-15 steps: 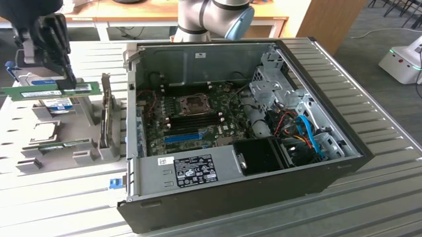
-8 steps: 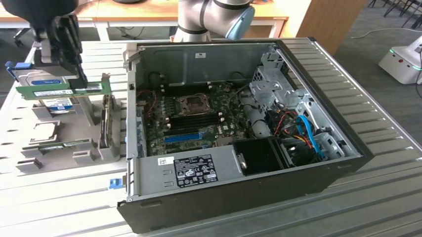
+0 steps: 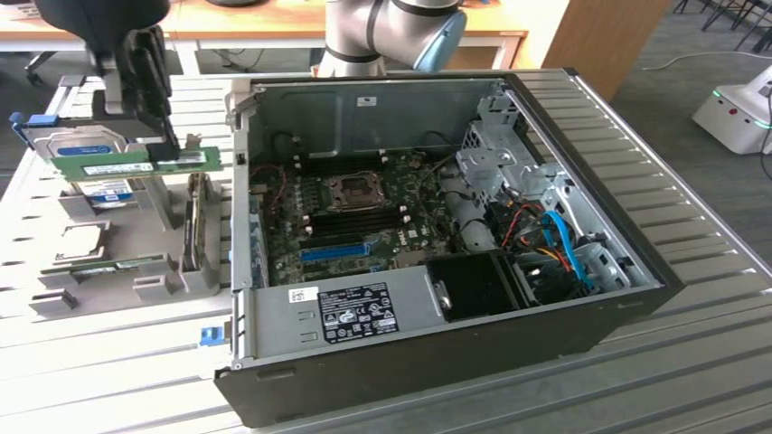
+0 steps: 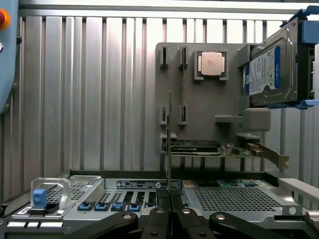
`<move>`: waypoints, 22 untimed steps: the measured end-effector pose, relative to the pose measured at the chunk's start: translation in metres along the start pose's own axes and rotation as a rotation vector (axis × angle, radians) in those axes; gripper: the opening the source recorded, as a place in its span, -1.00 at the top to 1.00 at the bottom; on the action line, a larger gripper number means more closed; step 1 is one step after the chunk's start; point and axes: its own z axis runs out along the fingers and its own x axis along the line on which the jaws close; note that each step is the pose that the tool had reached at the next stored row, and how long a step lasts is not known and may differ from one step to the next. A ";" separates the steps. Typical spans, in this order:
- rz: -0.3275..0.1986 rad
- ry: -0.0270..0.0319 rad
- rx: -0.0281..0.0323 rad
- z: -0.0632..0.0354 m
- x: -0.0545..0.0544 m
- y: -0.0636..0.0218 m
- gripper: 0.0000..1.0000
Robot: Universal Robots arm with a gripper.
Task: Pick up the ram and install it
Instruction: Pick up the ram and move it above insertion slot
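Observation:
My gripper is shut on the ram, a long green stick with a white sticker. I hold it level in the air above the grey parts holder, at the exterior view's left of the open computer case. In the wrist view the ram shows edge-on as a thin upright strip rising from between my black fingertips. The motherboard lies inside the case with its dark memory slots around the processor socket.
On the holder are a blue-labelled hard drive, a processor chip, another green stick and an expansion card. The arm's base stands behind the case. Drive cages and cables fill the case's right side.

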 end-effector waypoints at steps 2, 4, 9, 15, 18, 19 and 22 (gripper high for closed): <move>0.000 -0.0001 0.0001 0.0000 0.000 -0.0042 0.76; 0.000 0.0000 0.0000 0.0000 0.000 -0.0087 0.76; 0.000 -0.0001 0.0001 0.0000 0.000 -0.0194 0.76; 0.000 -0.0001 0.0001 -0.0002 0.000 -0.0325 0.76; 0.000 0.0000 0.0000 -0.0002 0.000 -0.0393 0.76; 0.000 -0.0001 0.0000 -0.0002 0.000 -0.0414 0.76; 0.000 -0.0001 0.0001 -0.0002 0.000 -0.0479 0.76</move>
